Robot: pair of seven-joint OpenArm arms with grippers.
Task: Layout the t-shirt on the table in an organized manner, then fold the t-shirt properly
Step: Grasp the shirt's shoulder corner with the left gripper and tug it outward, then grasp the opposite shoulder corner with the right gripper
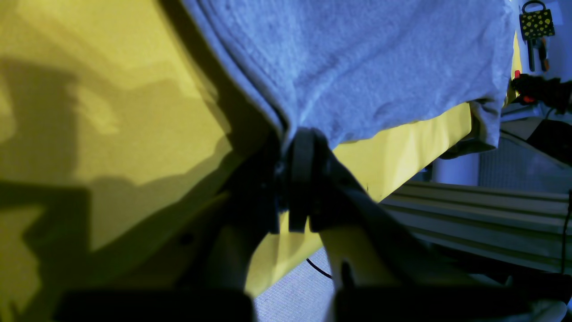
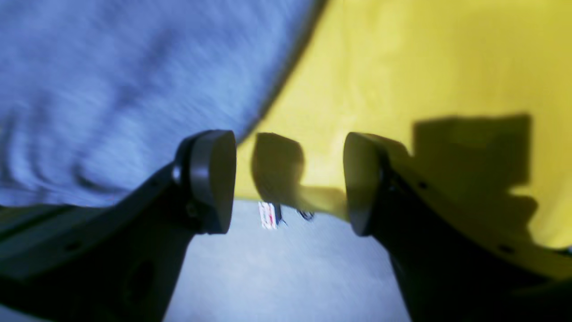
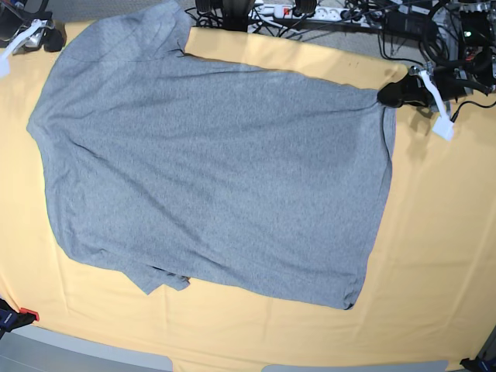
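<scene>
The grey t-shirt (image 3: 209, 170) lies spread on the yellow-orange table (image 3: 434, 232), plain side up, with one sleeve tucked at the front left. My left gripper (image 3: 385, 94) is shut on the shirt's far right corner. In the left wrist view the jaws (image 1: 298, 150) pinch the edge of the shirt (image 1: 357, 67) at the table's far edge (image 1: 402, 152). My right gripper (image 3: 48, 36) is at the far left corner. In the right wrist view it (image 2: 288, 181) is open and empty, beside the edge of the shirt (image 2: 111, 89), over the table (image 2: 424, 67).
A power strip and tangled cables (image 3: 302, 12) run along behind the table's far edge, with more cables at the back right (image 3: 465, 31). A red-and-black clamp (image 3: 15, 318) sits at the front left corner. An aluminium rail (image 1: 469, 201) lies beyond the table edge.
</scene>
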